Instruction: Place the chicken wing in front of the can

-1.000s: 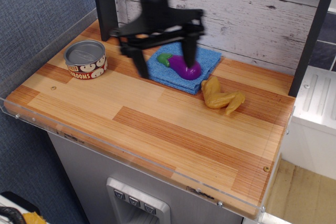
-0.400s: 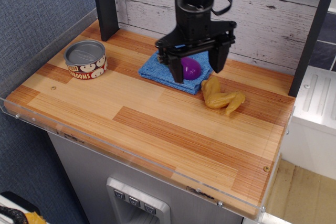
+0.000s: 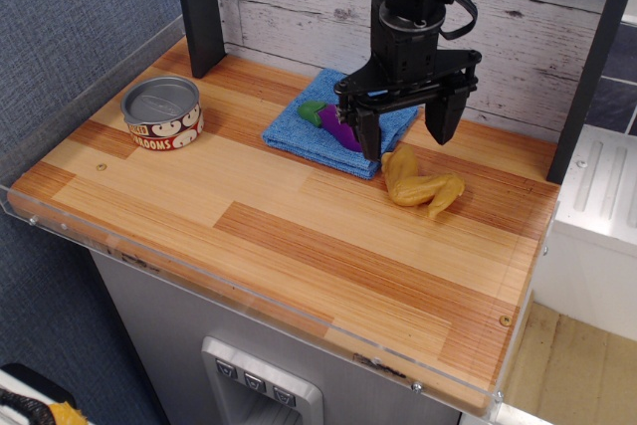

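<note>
observation.image looks down at the counter from the front, and the black gripper point(image 3: 403, 134) hangs over the back right part of it with its two fingers spread wide and nothing between them. the left finger point(image 3: 369, 134) points down at the right end of the blue cloth, and the right finger point(image 3: 438, 118) is over bare wood near the back edge. the chicken wing point(image 3: 420, 183) lies on the wood just below and in front of the gripper, beside the right front corner of the cloth; whether a fingertip touches it i cannot tell. it is glossy yellow-tan, bent, and lies flat with one end toward the right edge of the counter. the blue cloth point(image 3: 320, 138) lies flat near the back edge, about in the middle, and the purple eggplant point(image 3: 332, 119) with its green top rests on it, partly hidden behind the left finger. the mushroom can point(image 3: 162, 113) stands upright near the back left corner, well apart from the wing and the cloth, with its ridged silver lid up. the wooden counter point(image 3: 299, 236) has a clear plastic rim along its front edge.
</note>
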`<move>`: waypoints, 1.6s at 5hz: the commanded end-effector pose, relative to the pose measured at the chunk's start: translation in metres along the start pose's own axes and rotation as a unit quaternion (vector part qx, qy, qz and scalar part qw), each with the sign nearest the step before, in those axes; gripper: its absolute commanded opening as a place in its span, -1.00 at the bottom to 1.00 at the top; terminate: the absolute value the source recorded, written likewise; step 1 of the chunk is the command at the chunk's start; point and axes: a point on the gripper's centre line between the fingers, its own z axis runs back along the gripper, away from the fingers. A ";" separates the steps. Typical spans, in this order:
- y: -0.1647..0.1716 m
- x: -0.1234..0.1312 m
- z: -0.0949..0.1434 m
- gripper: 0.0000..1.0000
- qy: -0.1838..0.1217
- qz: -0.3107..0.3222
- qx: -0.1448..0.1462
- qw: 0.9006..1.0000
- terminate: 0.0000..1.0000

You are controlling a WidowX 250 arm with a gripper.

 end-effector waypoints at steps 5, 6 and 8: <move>-0.006 0.005 -0.027 1.00 -0.027 0.022 0.018 0.999 -1.00; -0.005 0.004 -0.031 1.00 -0.026 0.022 0.022 0.999 -1.00; -0.004 -0.002 -0.038 -1.00 -0.018 0.036 0.016 0.999 -1.00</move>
